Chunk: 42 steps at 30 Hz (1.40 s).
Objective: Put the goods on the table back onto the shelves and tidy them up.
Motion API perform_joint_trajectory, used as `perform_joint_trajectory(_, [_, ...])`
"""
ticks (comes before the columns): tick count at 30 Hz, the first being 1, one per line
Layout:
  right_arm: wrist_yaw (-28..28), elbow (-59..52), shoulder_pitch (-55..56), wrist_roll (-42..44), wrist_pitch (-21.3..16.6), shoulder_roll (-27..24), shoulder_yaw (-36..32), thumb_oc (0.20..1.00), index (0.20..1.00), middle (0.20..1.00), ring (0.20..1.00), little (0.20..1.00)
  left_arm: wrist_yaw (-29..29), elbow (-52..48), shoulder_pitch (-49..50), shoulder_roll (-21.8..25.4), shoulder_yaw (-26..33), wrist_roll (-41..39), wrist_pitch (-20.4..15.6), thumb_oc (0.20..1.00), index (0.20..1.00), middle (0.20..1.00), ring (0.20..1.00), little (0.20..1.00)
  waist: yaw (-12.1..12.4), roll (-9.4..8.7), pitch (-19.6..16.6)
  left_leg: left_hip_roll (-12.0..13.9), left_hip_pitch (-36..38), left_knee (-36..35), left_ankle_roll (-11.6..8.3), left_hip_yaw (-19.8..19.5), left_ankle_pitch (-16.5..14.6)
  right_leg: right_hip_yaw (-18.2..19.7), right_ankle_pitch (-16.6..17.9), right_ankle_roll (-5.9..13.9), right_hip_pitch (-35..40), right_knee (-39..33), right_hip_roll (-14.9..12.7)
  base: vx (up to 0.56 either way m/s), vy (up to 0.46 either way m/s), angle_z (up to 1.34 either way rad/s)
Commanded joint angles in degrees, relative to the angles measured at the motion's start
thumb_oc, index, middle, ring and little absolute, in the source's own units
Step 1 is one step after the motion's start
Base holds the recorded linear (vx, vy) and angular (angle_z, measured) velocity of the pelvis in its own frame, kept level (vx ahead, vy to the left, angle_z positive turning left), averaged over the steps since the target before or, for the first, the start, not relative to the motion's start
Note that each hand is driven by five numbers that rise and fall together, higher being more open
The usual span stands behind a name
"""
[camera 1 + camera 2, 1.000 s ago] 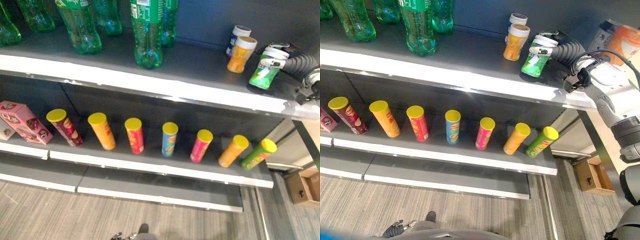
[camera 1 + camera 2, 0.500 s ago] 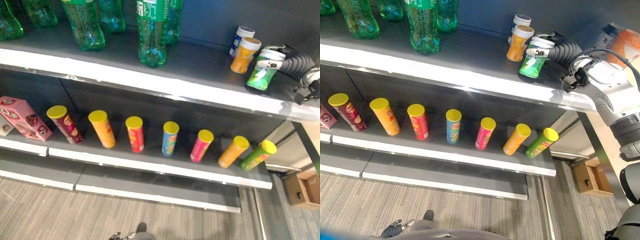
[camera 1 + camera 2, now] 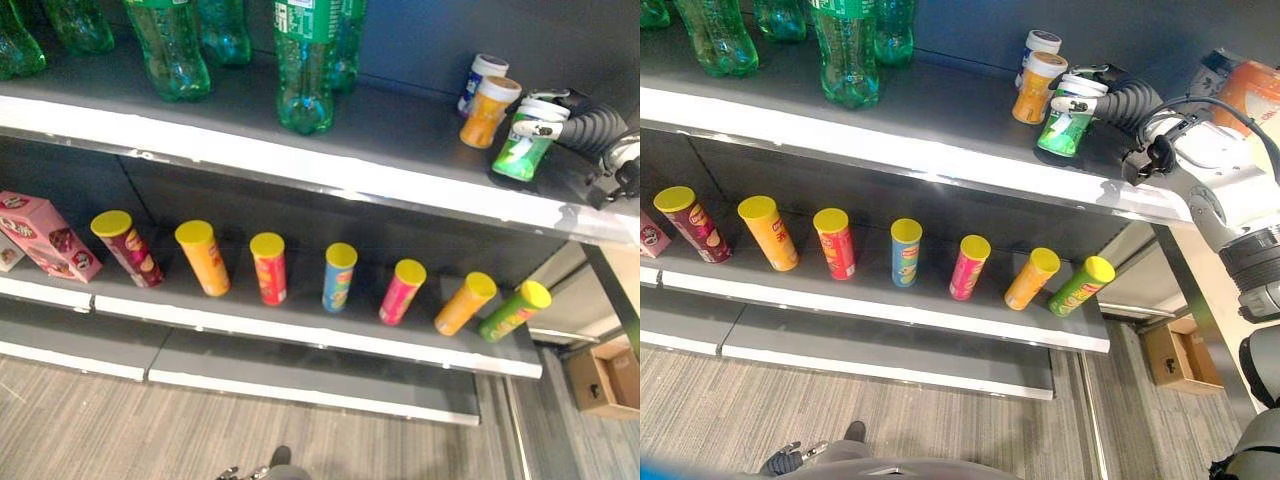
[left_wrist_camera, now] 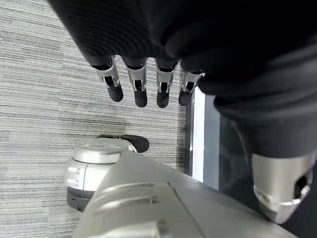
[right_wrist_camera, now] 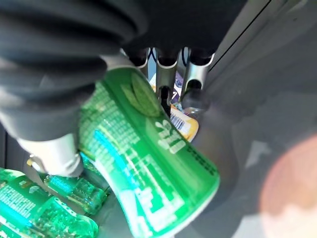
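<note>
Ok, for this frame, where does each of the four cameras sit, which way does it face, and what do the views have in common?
Left eye view: on the head, looking down at the shelves; right hand grips the green canister on the upper shelf.
Right eye view: same head, slightly to one side; same scene plus the right arm.
Left wrist view: on the left wrist, facing the floor; left hand with straight fingers holding nothing.
Right wrist view: on the right wrist, along the hand at the canister.
Shared: the green canister and green bottles appear in both eye views and the right wrist view.

Green canister point(image 3: 1064, 128) with white lid, orange canister point(image 3: 1030, 92), green bottles point(image 3: 848, 50), yellow-lidded tubes point(image 3: 905, 252) in red, blue, pink, orange, green are seen.
</note>
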Motion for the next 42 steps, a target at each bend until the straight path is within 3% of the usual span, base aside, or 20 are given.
perform_joint_trajectory(1, [-1.3,1.9,-6.3,-0.6,-2.9,0.3,2.2,0.2,0.2,0.2,0.2,0.2,0.7,1.7,-1.4,2.8,-1.1,-1.2,-0.5,1.0,1.0,1.0,1.0,1.0,1.7,-1.51,-2.1,1.3,1.0,0.4,-1.04,5.0,-5.0,0.8,-3.1,-2.48,-4.0,4.7,-0.3,0.0,0.0,0.0])
perform_joint_trajectory(27, [-1.6,2.3,-6.2,-1.8,-2.1,2.1,2.4,0.2,0.2,0.2,0.2,0.2,0.6,1.5,-0.3,3.6,0.5,-2.4,-0.4,1.0,1.0,1.0,1.0,1.0,3.4,-3.41,-0.5,1.0,0.2,0.5,-0.81,4.6,-4.7,0.5,-2.9,-2.51,-4.6,5.0,-0.5,0.0,0.0,0.0])
perform_joint_trajectory(42, [-2.0,1.3,-2.9,-0.4,-2.0,1.9,-1.4,0.2,0.2,0.2,0.2,0.2,0.5,0.9,0.0,4.3,1.3,-2.9,-0.4,1.0,1.0,1.0,1.0,1.0,3.1,-3.76,0.1,1.0,0.3,0.5,-0.76,4.7,-4.8,0.7,-3.0,-2.5,-4.7,5.3,-0.8,0.0,0.0,0.0])
